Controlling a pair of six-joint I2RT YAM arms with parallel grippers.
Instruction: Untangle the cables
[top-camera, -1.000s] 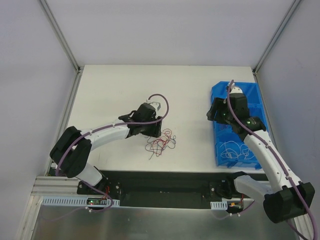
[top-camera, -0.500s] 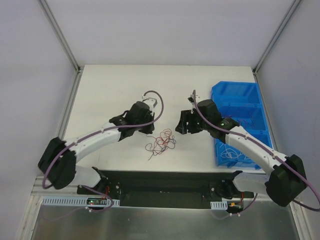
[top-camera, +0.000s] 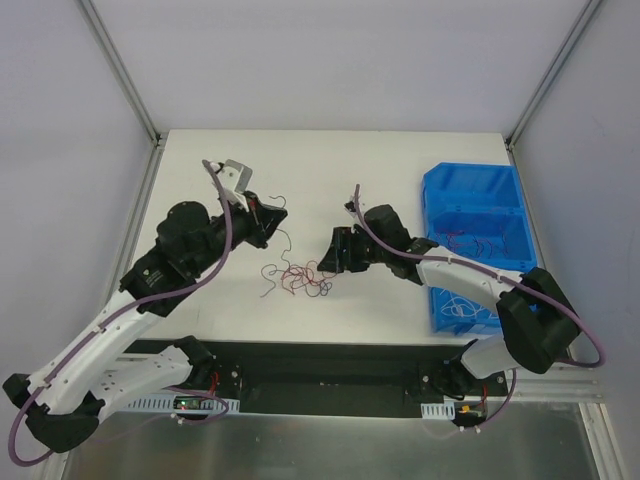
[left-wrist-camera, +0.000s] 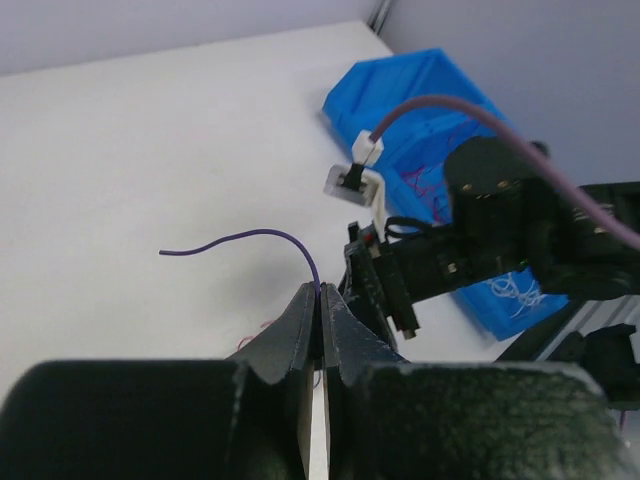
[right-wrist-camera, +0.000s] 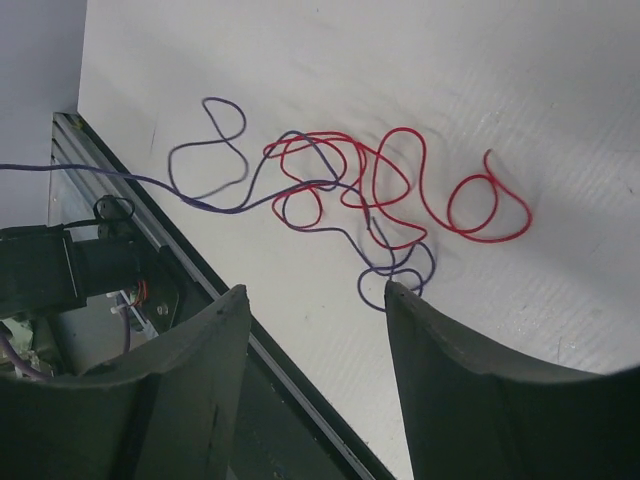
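While the left tool (left-wrist-camera: 318, 300) pinches one purple strand (left-wrist-camera: 250, 237), the red-and-purple cables (right-wrist-camera: 370, 190) (loose curly loops) sprawl mid-frame beneath the right tool (right-wrist-camera: 315, 295), jaws parted.

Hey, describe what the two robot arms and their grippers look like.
The left arm and right arm are white tubes with black joints; a lilac cable runs along each. The left gripper and right gripper have black, chunky fingers.
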